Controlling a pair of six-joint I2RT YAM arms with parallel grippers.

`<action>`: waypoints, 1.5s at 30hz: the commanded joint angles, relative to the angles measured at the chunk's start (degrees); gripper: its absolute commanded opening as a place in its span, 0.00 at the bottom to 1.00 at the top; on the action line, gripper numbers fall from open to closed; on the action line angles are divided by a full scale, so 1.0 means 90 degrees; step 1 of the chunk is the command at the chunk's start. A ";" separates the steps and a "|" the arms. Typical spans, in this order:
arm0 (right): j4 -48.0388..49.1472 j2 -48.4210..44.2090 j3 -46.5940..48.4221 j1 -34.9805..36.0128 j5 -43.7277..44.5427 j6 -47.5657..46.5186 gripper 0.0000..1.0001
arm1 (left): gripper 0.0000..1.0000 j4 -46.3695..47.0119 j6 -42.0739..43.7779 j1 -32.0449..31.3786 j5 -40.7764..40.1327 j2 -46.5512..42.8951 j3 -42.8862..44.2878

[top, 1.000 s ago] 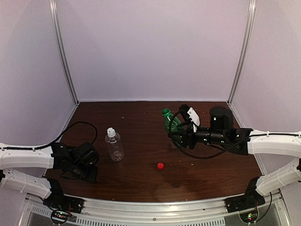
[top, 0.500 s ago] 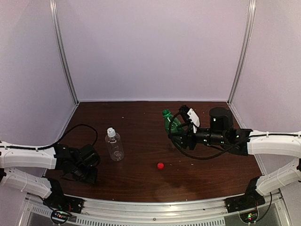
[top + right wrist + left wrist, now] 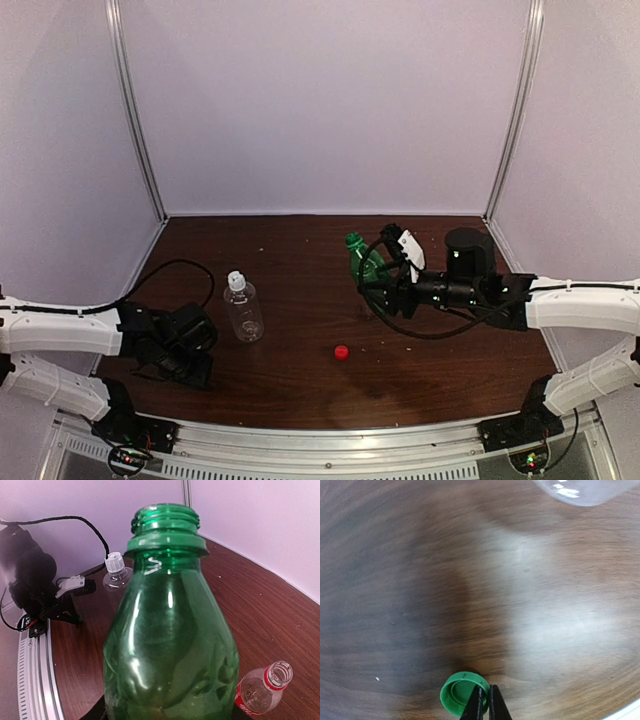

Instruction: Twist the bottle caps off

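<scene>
In the right wrist view, the green bottle [image 3: 167, 630] stands upright with a bare threaded neck. My right gripper [image 3: 167, 715] holds its lower body; from above the green bottle [image 3: 362, 260] and the right gripper [image 3: 385, 285] are right of centre. My left gripper [image 3: 486, 702] is shut on the rim of the upturned green cap [image 3: 457, 694], low over the table at the near left [image 3: 198, 350]. A clear bottle [image 3: 243, 310] keeps its white cap [image 3: 235, 281]. The red cap [image 3: 341, 352] lies loose on the table. A capless red-labelled bottle [image 3: 259, 690] stands beside the green one.
A black cable [image 3: 165, 270] loops across the wooden table [image 3: 300, 250] from the left arm. White walls enclose the back and both sides. A metal rail [image 3: 330, 435] runs along the near edge. The right arm's black motor housing [image 3: 468, 250] stands behind its gripper.
My left arm has shifted a little to the right, low over the table. The right arm and the green bottle have stayed where they were.
</scene>
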 commanded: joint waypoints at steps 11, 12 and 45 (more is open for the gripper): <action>-0.0065 -0.0498 -0.0153 -0.0311 0.0300 0.0123 0.52 | 0.00 0.0216 0.0835 -0.1571 -0.0910 0.0945 0.1972; -0.0077 -0.0533 -0.0164 -0.0356 0.0296 0.0140 0.52 | 0.00 0.0211 0.0909 -0.1683 -0.0999 0.1068 0.2142; -0.0602 -0.1350 -0.0399 -0.0618 0.0702 0.0282 0.52 | 0.10 0.1429 0.3533 -0.1069 0.1055 0.4674 0.4378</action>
